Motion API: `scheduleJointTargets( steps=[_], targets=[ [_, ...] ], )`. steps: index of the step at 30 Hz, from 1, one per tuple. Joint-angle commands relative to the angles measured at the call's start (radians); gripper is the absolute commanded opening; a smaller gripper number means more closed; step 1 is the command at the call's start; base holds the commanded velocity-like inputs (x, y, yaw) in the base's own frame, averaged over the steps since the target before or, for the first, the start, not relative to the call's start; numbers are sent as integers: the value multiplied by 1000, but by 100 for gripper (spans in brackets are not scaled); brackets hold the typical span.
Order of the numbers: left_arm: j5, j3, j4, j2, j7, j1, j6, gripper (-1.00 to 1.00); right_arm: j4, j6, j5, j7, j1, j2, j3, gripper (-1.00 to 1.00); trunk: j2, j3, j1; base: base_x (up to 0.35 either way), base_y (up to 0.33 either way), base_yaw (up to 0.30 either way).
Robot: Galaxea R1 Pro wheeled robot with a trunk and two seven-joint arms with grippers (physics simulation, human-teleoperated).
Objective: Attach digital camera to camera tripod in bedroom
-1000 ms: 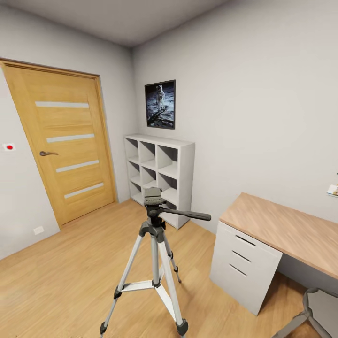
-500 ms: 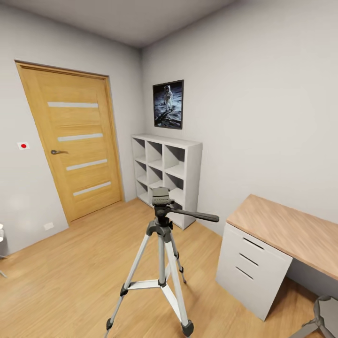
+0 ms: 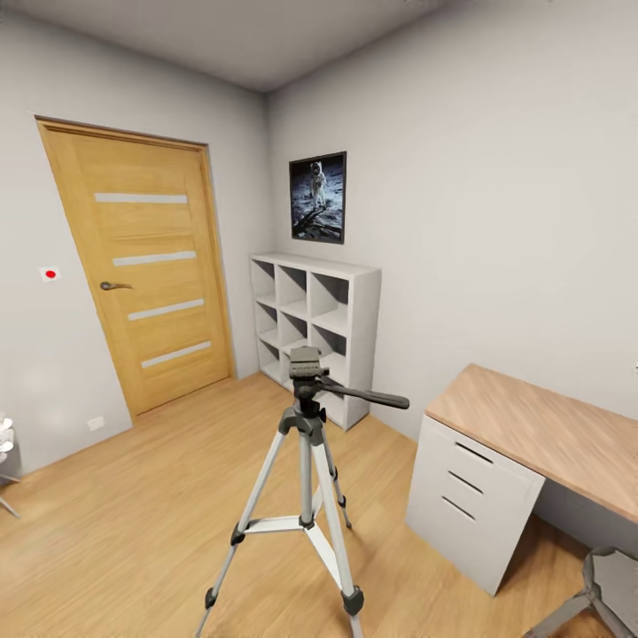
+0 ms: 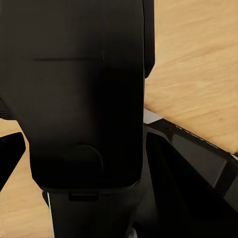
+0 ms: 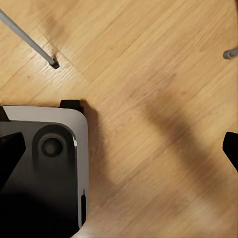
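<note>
The camera tripod stands on the light wood floor in the middle of the head view. It has three silver legs and a bare dark grey head plate, and its pan handle points right. The digital camera is held in my left gripper. In the right wrist view my right gripper is open over bare floor, with one dark fingertip at each edge. In the left wrist view one fingertip of my left gripper sits far out at the edge. The broad black thing is the digital camera, with the other fingertip at its right side.
An oak door is at the back left, with a white cube shelf and an astronaut poster to its right. A wood-topped desk with drawers and a grey chair stand at the right. A thin grey tripod leg with a black foot stands near my base.
The whole picture has shifted: door, shelf and tripod sit further right than a second ago, so the camera moved. Nothing in the room itself has moved.
</note>
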Motion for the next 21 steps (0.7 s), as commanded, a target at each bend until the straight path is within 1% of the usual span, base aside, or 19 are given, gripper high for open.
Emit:
scheduleJointTargets(
  steps=[1, 9, 19, 21],
  targets=[
    [5, -9, 0, 0, 3, 0, -1, -100, 3, -6, 10, 2, -1, 0, -9, 100, -1, 0, 0, -17, 0, 0],
    [6, -8, 0, 0, 3, 0, -1, -100, 3, -6, 12, 2, -1, 0, -8, 100, -1, 0, 0, -157, 0, 0],
    [6, -8, 0, 0, 3, 0, -1, -100, 3, -6, 15, 2, -1, 2, -8, 100, -1, 0, 0, -30, 0, 0],
    [24, 8, 12, -11, -8, 12, -13, -100, 3, -5, 17, 2, -1, 4, -9, 100, -1, 0, 0, 0, 0, 0]
  ],
)
